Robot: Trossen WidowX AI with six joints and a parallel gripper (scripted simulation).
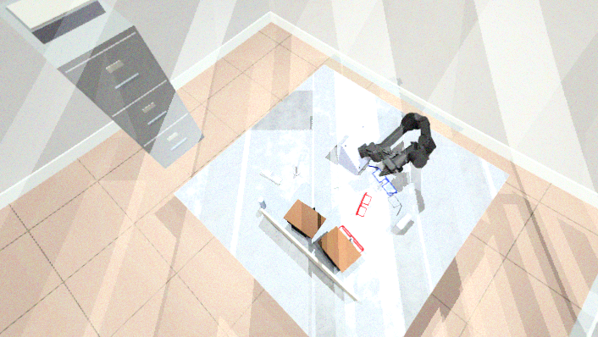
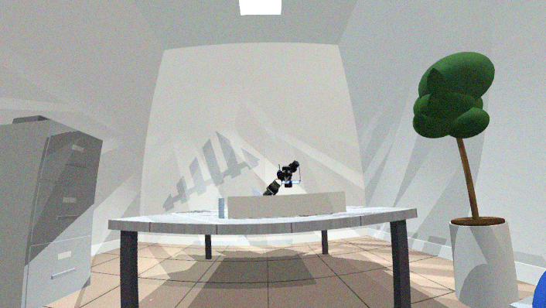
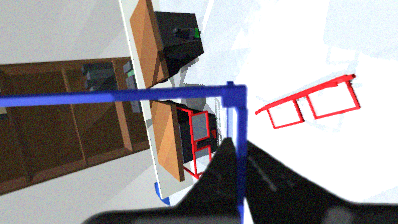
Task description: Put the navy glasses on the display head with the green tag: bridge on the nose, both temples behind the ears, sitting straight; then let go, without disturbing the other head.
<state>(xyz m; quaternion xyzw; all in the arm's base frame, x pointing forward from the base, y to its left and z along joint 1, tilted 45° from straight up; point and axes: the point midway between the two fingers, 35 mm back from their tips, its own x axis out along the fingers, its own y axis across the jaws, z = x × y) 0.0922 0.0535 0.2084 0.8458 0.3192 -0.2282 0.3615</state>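
Note:
The navy glasses (image 1: 388, 183) (image 2: 293, 182) (image 3: 175, 93) are held in the air over the table. My gripper (image 3: 233, 144) is shut on them; a long navy bar runs left from a corner near the fingertips. The head with the green tag (image 3: 175, 47) (image 1: 304, 218) has a brown slab and a black body, and no glasses show on it. The small green tag (image 3: 197, 33) faces the open table. The other head (image 1: 340, 249) stands beside it, with red glasses (image 3: 193, 131) on its front. The gripper is well away from both heads. The exact grip on the glasses is hard to see.
Another red pair of glasses (image 1: 362, 203) (image 3: 320, 89) lies on the table between arm and heads. A long low cream panel (image 1: 313, 258) (image 2: 286, 205) stands behind the heads, with a bluish cylinder (image 1: 262, 203) (image 2: 221, 208) at its end. A pale angled stand (image 1: 351, 158) is near the arm.

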